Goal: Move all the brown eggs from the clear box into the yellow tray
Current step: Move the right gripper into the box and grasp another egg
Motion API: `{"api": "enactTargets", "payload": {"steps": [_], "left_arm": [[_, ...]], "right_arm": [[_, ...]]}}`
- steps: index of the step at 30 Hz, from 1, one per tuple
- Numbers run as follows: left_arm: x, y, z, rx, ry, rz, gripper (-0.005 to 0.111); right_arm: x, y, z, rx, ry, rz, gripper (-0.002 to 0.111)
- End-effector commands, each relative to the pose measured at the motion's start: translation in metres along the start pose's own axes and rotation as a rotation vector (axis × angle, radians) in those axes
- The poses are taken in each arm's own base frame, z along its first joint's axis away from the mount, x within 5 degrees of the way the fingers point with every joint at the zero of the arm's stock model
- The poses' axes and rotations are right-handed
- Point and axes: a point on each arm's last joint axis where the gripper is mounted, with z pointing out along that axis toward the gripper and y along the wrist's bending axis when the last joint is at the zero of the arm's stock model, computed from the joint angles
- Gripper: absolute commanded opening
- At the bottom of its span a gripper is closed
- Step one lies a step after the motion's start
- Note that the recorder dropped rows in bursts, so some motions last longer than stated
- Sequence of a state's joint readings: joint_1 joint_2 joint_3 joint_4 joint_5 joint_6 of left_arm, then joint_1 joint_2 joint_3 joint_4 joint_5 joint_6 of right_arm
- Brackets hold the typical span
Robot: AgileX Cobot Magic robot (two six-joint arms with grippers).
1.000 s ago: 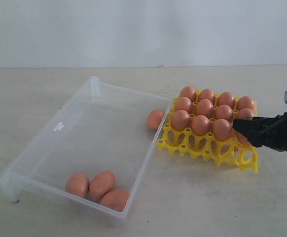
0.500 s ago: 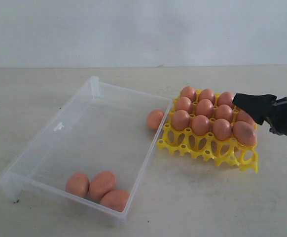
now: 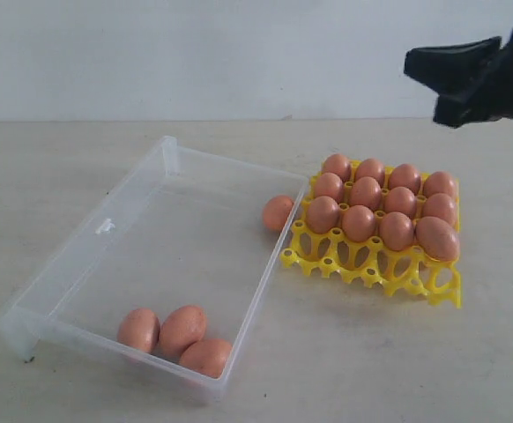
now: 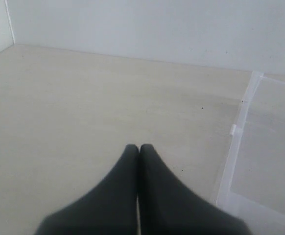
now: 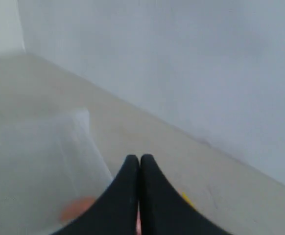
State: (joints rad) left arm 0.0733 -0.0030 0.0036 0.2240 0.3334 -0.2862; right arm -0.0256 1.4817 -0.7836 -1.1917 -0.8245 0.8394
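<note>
Your right gripper (image 3: pixel 412 63) hangs clenched, empty, high off the tray (image 3: pixel 327 262); left gripper (image 4: pixel 139 148) clenched too. Next: open over the eggs (image 3: pixel 182 329) in the box's (image 3: pixel 107 227) near corner.

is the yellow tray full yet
Not full: the yellow tray has its front row of cups empty. Brown eggs fill the other three rows, and three more lie in the clear box.

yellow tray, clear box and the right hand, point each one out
yellow tray (image 3: pixel 373 263), exterior view, empty front row of cups
clear box (image 3: pixel 182 233), exterior view, bare floor
right hand (image 3: pixel 412 63), exterior view, tips of its shut fingers
</note>
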Motion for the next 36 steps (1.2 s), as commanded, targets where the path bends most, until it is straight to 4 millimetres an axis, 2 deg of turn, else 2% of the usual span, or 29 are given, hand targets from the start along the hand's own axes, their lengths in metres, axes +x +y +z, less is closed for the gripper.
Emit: {"api": "enactTargets", "payload": {"steps": [1,2,3,4,5,6,7,8,9,11,13,15,18,22,24,31,36], "left_arm": [[-0.001,0.0,0.0,0.004,-0.004,-0.009,-0.004],[-0.001,0.0,0.0,0.004,-0.004,-0.009,-0.004],[-0.001,0.0,0.0,0.004,-0.004,-0.009,-0.004],[-0.001,0.0,0.0,0.004,-0.004,-0.009,-0.004],[-0.001,0.0,0.0,0.004,-0.004,-0.009,-0.004],[-0.001,0.0,0.0,0.004,-0.004,-0.009,-0.004],[-0.001,0.0,0.0,0.004,-0.004,-0.009,-0.004],[-0.001,0.0,0.0,0.004,-0.004,-0.009,-0.004],[-0.001,0.0,0.0,0.004,-0.004,-0.009,-0.004],[-0.001,0.0,0.0,0.004,-0.004,-0.009,-0.004],[-0.001,0.0,0.0,0.004,-0.004,-0.009,-0.004],[-0.001,0.0,0.0,0.004,-0.004,-0.009,-0.004],[-0.001,0.0,0.0,0.004,-0.004,-0.009,-0.004],[-0.001,0.0,0.0,0.004,-0.004,-0.009,-0.004],[-0.001,0.0,0.0,0.004,-0.004,-0.009,-0.004],[-0.001,0.0,0.0,0.004,-0.004,-0.009,-0.004],[-0.001,0.0,0.0,0.004,-0.004,-0.009,-0.004]], "right_arm": [[-0.019,0.019,0.023,0.562,0.521,-0.371,0.0],[-0.03,0.034,0.038,0.622,0.609,-0.475,0.0],[-0.036,0.05,0.057,0.514,0.681,-0.461,0.0],[-0.04,0.06,0.068,0.408,0.721,-0.449,0.0],[-0.053,0.076,0.088,0.21,0.775,-0.31,0.0],[-0.057,0.086,0.098,0.081,0.821,-0.241,0.0],[-0.062,0.104,0.115,-0.144,0.891,-0.123,0.0],[-0.064,0.112,0.124,-0.256,0.922,-0.08,0.0],[-0.062,0.124,0.141,-0.436,0.97,-0.026,0.0],[-0.064,0.139,0.169,-0.544,0.905,-0.022,0.0],[-0.057,0.149,0.178,-0.593,0.9,-0.092,0.0],[-0.048,0.163,0.183,-0.663,0.898,-0.217,0.001],[-0.031,0.18,0.19,-0.72,0.933,-0.415,0.011],[-0.009,0.2,0.196,-0.783,0.981,-0.581,0.044],[0.002,0.207,0.195,-0.839,0.987,-0.633,0.054],[0.049,0.203,0.181,-1.017,1.079,-0.826,0.055],[0.062,0.206,0.176,-1.063,1.077,-0.807,0.055]]}}
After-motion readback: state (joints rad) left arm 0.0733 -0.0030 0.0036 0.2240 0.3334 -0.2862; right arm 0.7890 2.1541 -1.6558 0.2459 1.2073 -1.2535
